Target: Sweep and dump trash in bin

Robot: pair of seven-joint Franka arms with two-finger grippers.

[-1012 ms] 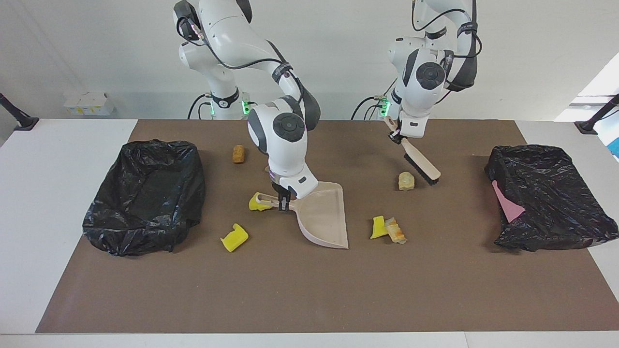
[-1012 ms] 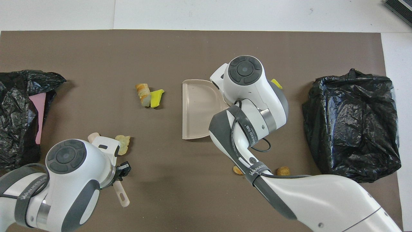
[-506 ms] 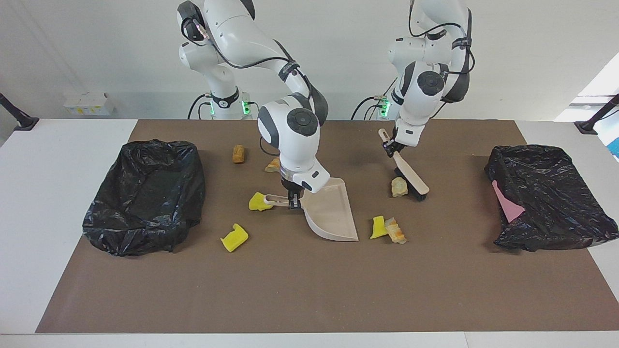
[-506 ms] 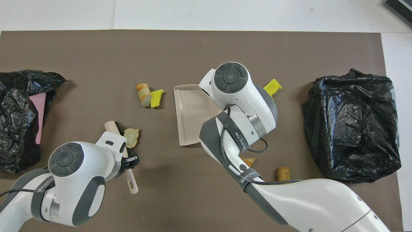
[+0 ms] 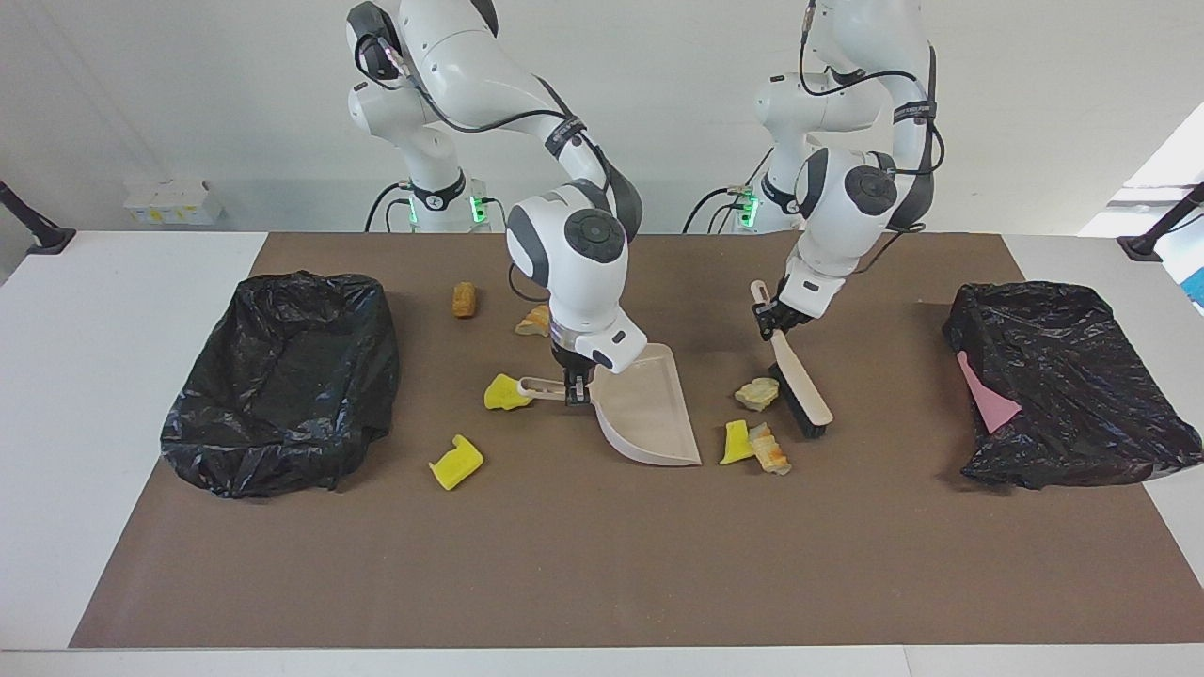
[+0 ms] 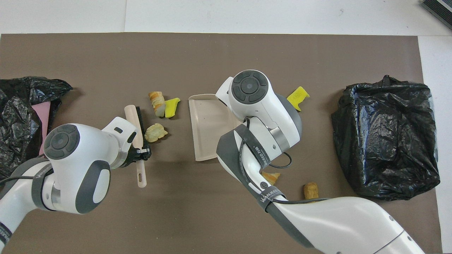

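Observation:
My right gripper [image 5: 574,387] is shut on the handle of the beige dustpan [image 5: 649,414], which rests on the mat [image 6: 208,127]. My left gripper [image 5: 773,318] is shut on the brush [image 5: 800,390], its bristles down on the mat beside a pale tan lump [image 5: 757,393]. A yellow wedge [image 5: 736,442] and a bread lump [image 5: 769,449] lie by the dustpan's mouth. Another yellow wedge [image 5: 503,392] touches the handle's end. One more [image 5: 455,462] lies toward the right arm's end. Two tan lumps [image 5: 464,299] [image 5: 533,321] lie nearer to the robots.
A black-bag-lined bin [image 5: 282,376] stands at the right arm's end of the brown mat [image 5: 602,564]. A second black-lined bin [image 5: 1063,376] at the left arm's end holds a flat pink sheet [image 5: 988,395].
The left arm swept the brush away from the robots, pushing the pale lump toward the yellow wedge and bread lump. The dustpan shifted slightly toward them and turned.

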